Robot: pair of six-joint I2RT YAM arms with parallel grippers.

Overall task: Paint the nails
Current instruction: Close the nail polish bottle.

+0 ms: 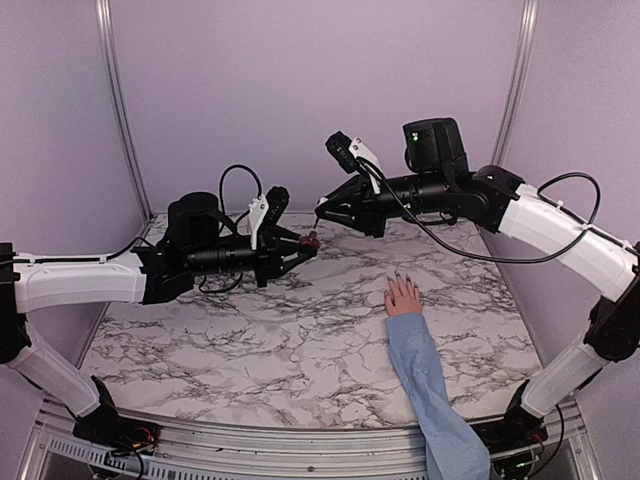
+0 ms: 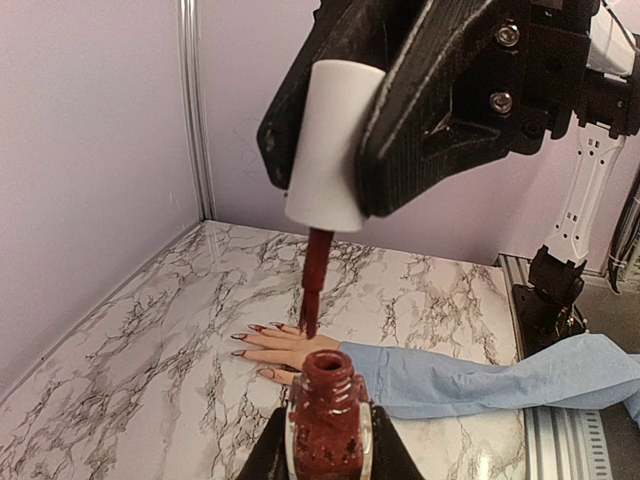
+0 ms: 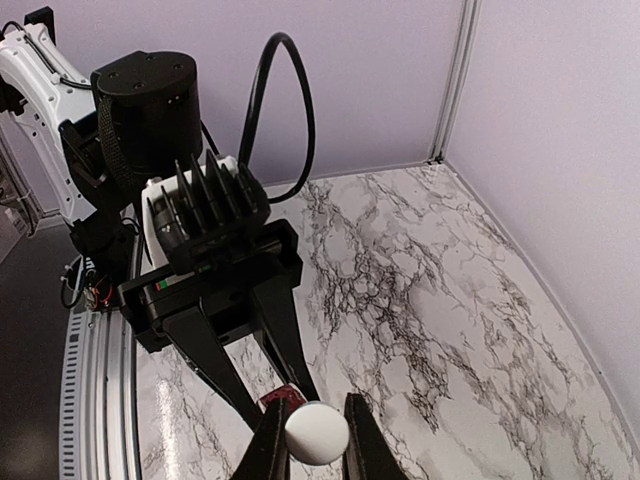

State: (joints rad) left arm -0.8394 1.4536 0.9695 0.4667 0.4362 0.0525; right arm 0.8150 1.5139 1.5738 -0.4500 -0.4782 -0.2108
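1. At the near edge of the marble table (image 1: 250,350), a light-blue sleeve (image 1: 425,385) reaches in right of centre. It ends at a small pinkish hand (image 1: 403,298) lying flat, palm down, with its fingers pointing toward the back.
2. The nails (image 2: 240,337) sit at the far end of that hand, spread on the marble. In the left wrist view they look dark red and pointed. They lie well below both grippers and touch neither.
3. Farther in and left of the hand, the left gripper (image 1: 306,245) is clamped around a small bottle (image 2: 329,400). The bottle is held neck up above the table, its mouth uncapped and smeared dark red.
4. Just beyond it, the right gripper (image 3: 312,445) is closed tight on a white cap (image 2: 328,140). A dark-red brush (image 2: 314,285) hangs from the cap. The brush is out of the bottle, its tip a little above the mouth.
5. Behind everything stands a plain lilac wall (image 1: 300,90) with metal posts (image 1: 118,100) at the corners.
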